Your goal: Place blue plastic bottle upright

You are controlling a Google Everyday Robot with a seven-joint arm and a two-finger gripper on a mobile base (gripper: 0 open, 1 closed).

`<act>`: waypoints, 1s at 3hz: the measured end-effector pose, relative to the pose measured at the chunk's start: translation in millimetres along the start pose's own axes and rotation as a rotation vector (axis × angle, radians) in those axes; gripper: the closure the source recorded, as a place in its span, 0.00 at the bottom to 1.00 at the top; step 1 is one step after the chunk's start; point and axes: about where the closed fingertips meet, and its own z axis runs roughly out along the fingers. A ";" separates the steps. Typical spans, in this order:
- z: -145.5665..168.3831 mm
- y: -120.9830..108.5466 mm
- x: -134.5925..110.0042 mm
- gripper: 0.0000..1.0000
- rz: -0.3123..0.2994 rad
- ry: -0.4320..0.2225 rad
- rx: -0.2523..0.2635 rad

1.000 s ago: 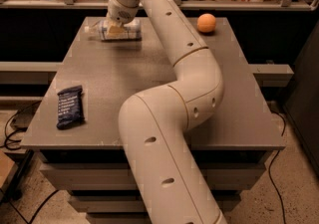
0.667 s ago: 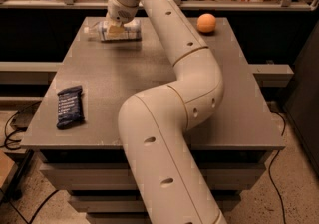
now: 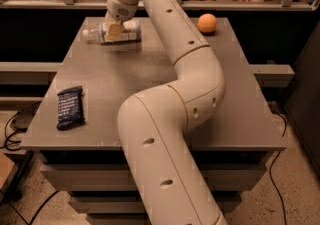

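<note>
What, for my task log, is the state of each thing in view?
Small clear plastic bottle with pale bluish label: lying on its side, not yet upright.
Gripper: at the bottle's middle, on the grey table's far left.
Round orange ball: resting at the far right corner.
Flat dark blue snack wrapper: lying flat near the left front edge.

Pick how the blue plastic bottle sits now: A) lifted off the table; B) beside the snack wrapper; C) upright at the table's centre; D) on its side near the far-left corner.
D: the blue plastic bottle lies flat on the table with the gripper down over its middle.
</note>
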 end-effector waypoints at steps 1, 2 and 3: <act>-2.6 -0.8 -1.2 0.05 0.000 0.000 0.000; -12.9 -2.4 -4.7 0.00 -0.019 0.007 0.024; -55.1 -13.6 -18.2 0.00 -0.094 0.035 0.111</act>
